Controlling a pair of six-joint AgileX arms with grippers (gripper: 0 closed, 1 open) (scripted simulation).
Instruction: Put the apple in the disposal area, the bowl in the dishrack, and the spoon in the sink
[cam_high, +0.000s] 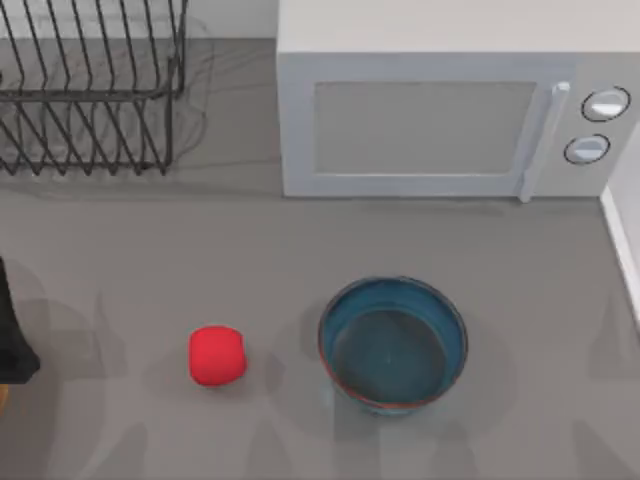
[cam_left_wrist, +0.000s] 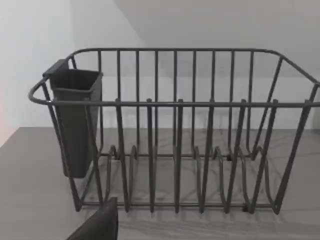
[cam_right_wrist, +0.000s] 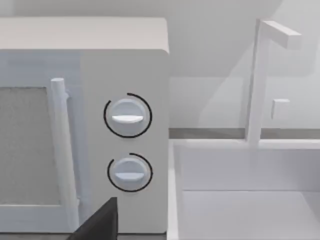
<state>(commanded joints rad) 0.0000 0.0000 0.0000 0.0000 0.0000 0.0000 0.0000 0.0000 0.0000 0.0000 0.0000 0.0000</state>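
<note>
Two task items sit on the grey bench (cam_high: 300, 250): the red apple (cam_high: 217, 355) near the front, left of the teal bowl (cam_high: 393, 343), the two apart. The black dishrack (cam_high: 90, 85) stands empty at the back left beside a white microwave (cam_high: 450, 110). Either claw's state: cannot tell.
</note>
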